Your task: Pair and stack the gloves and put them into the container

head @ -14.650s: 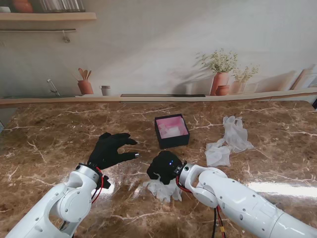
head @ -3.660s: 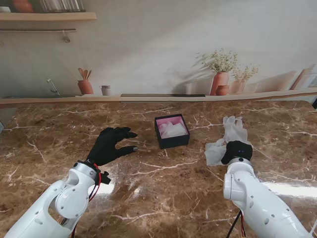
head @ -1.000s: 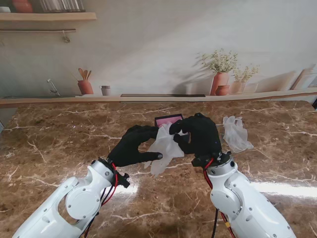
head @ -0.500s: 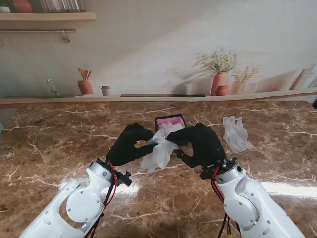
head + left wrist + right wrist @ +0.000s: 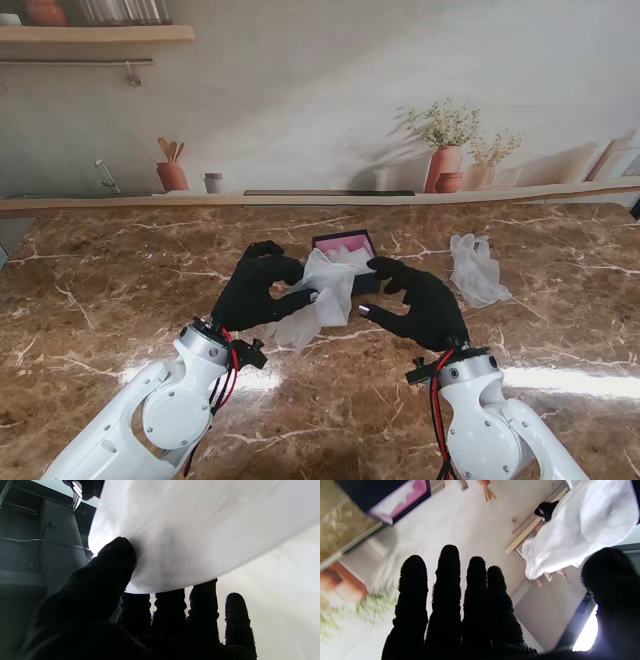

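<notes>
White, thin and crumpled, a translucent plastic glove point(image 5: 322, 290) hangs in the air above the brown marbled stone table point(image 5: 100, 290), pinched by the black-gloved left hand point(image 5: 262, 292). The left wrist view shows that hand's thumb point(image 5: 110, 565) pressed against the glove's pale sheet point(image 5: 200, 530) with the other fingers behind it, so the left hand is grasping the glove. The glove's upper edge sits in front of the small dark square container with the pink lining point(image 5: 345, 250), hiding part of it from the stand's view; something white lies inside the container, though I cannot tell what it is.

The black-gloved right hand point(image 5: 418, 300) is just to the right of the glove, its fingers spread and holding nothing; whether a fingertip touches the glove's edge cannot be told. In the right wrist view its four fingers point(image 5: 447, 580) stand apart and straight, the glove point(image 5: 580, 530) is off to the thumb side, and a corner of the container point(image 5: 395, 502) is seen beyond.

A second white plastic glove point(image 5: 472, 268) lies flat on the table to the right of the container, well apart from both hands.
</notes>
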Robot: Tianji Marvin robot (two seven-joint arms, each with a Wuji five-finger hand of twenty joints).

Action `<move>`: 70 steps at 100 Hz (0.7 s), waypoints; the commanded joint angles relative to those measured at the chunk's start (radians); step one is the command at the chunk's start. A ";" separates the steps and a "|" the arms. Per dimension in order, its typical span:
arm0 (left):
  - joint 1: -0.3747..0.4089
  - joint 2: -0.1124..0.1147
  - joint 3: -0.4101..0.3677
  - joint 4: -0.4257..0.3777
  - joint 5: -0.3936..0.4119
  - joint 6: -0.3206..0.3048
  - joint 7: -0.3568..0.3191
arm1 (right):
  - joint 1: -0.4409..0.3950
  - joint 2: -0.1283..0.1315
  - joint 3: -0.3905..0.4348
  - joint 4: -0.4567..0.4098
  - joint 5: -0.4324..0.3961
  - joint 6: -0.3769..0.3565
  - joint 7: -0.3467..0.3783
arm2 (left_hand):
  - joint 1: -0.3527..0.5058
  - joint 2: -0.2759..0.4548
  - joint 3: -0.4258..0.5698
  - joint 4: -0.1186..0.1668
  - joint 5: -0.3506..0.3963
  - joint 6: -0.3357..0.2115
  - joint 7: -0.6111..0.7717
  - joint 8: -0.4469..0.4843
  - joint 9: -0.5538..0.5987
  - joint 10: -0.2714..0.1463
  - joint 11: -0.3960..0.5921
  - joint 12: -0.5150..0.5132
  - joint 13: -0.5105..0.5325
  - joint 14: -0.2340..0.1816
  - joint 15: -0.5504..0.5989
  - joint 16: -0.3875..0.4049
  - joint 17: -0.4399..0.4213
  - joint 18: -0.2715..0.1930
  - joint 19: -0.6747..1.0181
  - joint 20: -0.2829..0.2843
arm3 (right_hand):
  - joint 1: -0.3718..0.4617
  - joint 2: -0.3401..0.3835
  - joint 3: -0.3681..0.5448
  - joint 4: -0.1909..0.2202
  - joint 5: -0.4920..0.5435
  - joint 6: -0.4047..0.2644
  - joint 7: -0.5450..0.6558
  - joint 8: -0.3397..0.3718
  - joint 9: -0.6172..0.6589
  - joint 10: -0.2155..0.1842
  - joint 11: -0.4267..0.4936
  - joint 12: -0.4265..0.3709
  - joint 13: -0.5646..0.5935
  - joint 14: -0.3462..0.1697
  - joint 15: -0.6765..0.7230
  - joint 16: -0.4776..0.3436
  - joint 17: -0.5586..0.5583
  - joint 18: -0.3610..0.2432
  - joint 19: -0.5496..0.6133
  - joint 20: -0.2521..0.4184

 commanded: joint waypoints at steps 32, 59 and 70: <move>0.003 -0.001 -0.001 0.011 -0.024 -0.034 -0.032 | 0.093 -0.009 -0.065 0.020 0.393 0.030 0.219 | 0.036 -0.007 0.058 -0.004 0.054 -0.101 -0.030 -0.182 0.048 -0.059 -0.050 0.065 -0.005 -0.048 -0.030 -0.016 -0.035 -0.012 -0.028 -0.014 | 0.065 -0.064 -0.015 0.007 0.133 -0.093 0.163 0.099 0.083 -0.022 0.094 0.049 -0.097 -0.004 0.051 0.017 -0.066 -0.025 0.025 0.027; 0.006 -0.001 -0.009 0.026 0.003 -0.017 -0.009 | 0.096 -0.034 -0.096 0.013 0.395 -0.043 0.110 | 0.038 -0.001 0.056 -0.004 0.059 -0.079 -0.043 -0.188 0.044 -0.053 -0.052 0.071 -0.005 -0.034 -0.026 -0.012 -0.038 -0.006 -0.033 -0.011 | 0.309 -0.161 0.332 -0.194 0.388 -0.253 0.720 -0.128 0.293 -0.070 0.177 0.207 -0.025 -0.036 0.163 0.060 -0.034 -0.016 0.104 0.051; 0.009 -0.003 -0.010 0.027 0.006 -0.002 0.001 | 0.085 -0.036 -0.093 0.002 0.372 -0.081 0.083 | 0.041 0.004 0.052 -0.005 0.060 -0.056 -0.044 -0.185 0.039 -0.049 -0.054 0.070 -0.006 -0.029 -0.023 -0.009 -0.037 -0.005 -0.034 -0.009 | 0.292 -0.122 0.371 -0.186 0.384 -0.235 0.720 -0.125 0.307 -0.069 0.176 0.222 -0.020 -0.039 0.182 0.068 -0.030 -0.021 0.107 0.052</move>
